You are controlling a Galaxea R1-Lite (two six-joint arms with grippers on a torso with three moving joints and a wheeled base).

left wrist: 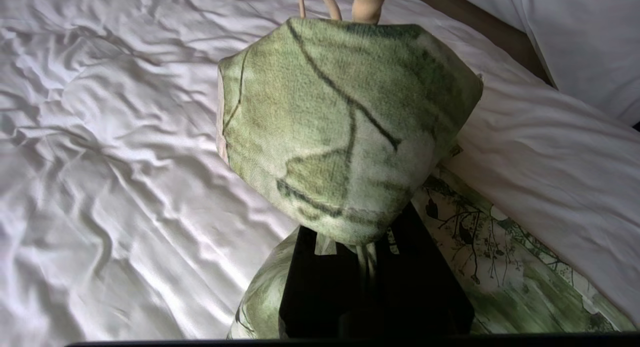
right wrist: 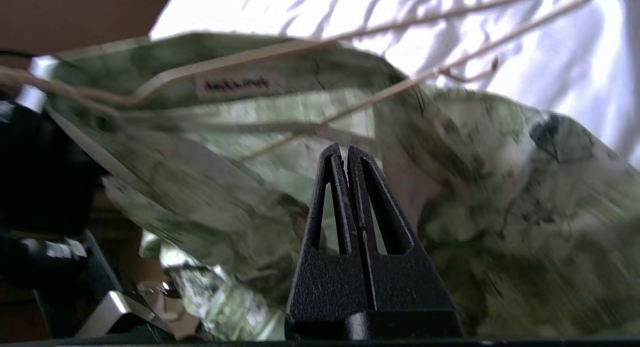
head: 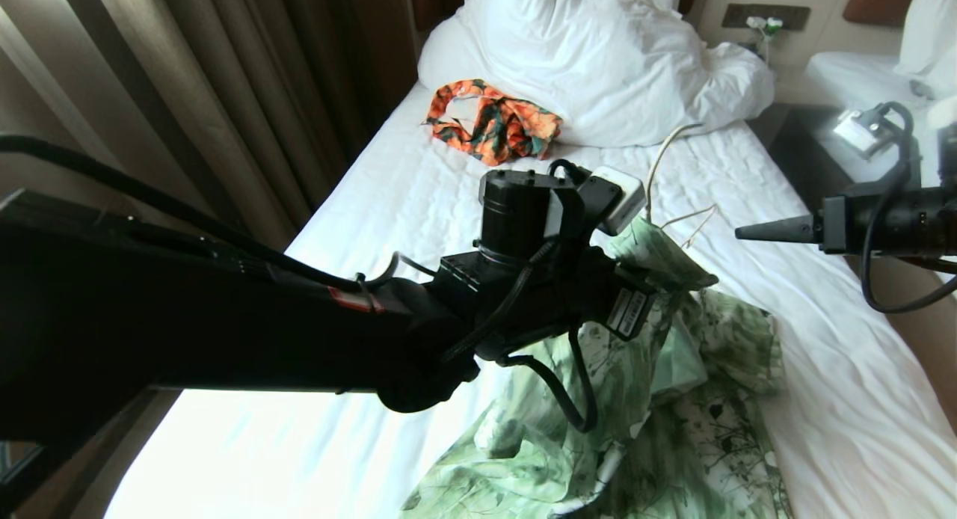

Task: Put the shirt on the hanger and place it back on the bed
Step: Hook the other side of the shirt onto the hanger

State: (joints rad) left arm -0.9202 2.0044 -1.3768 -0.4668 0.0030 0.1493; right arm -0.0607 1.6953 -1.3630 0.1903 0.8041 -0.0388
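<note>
While the shirt lies mostly heaped on the near part of the bed, we see one bunched part of it lifted above the white sheet by the left gripper, which reaches in from the left across the mattress. In the left wrist view that gripper's jaws sit pressed together under a taut bulge of green leaf-printed cloth, so we read them as clamped on the shirt. The hanger shows as thin cream wire rising out of the lifted fabric; in the right wrist view its wires run across the shirt's collar area, partly inside the cloth, near a small sewn label. The right gripper hovers at the right side of the bed, pointing level toward the raised cloth and clearly apart from it; its fingers meet tip to tip with nothing between them. Farther up the bed, an orange-and-dark-green garment lies crumpled against the white pillow.
</note>
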